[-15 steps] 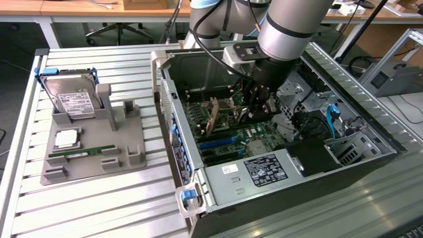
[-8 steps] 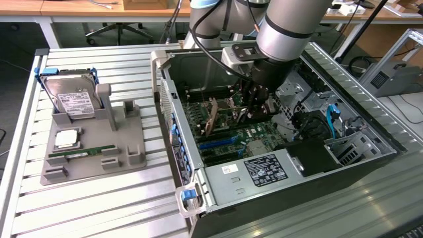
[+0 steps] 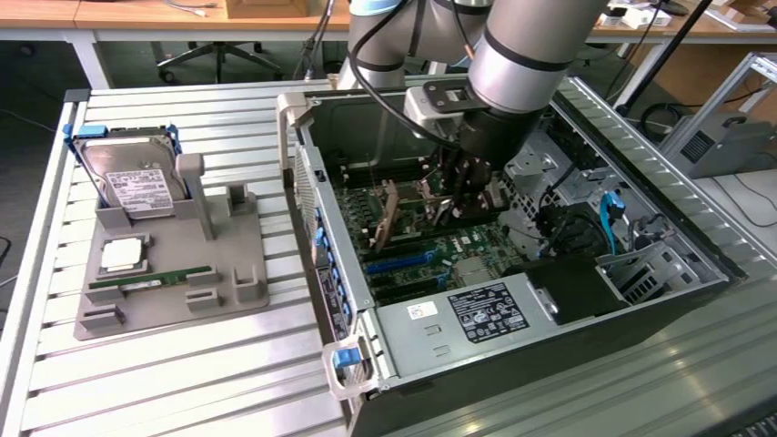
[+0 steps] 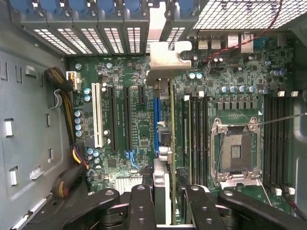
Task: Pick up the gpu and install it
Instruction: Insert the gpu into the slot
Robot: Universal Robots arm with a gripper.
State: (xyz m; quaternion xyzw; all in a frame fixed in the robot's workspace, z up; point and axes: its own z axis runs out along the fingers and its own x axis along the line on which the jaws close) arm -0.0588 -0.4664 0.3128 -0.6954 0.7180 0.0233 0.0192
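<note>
Now install step: black gripper (image 4: 162,201) clamped on thin dark gpu card with silvery metal bracket (image 4: 165,100), held edge-on inside open black computer case (image 3: 680,237), above blue motherboard slot (image 4: 156,122); next calls for straight, aligned seating.

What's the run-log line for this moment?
gripper: inside open grey computer case | fingers: shut on thin dark gpu card with silvery bracket | card: edge-on over green motherboard, beside blue slot | seating: cannot tell
</note>
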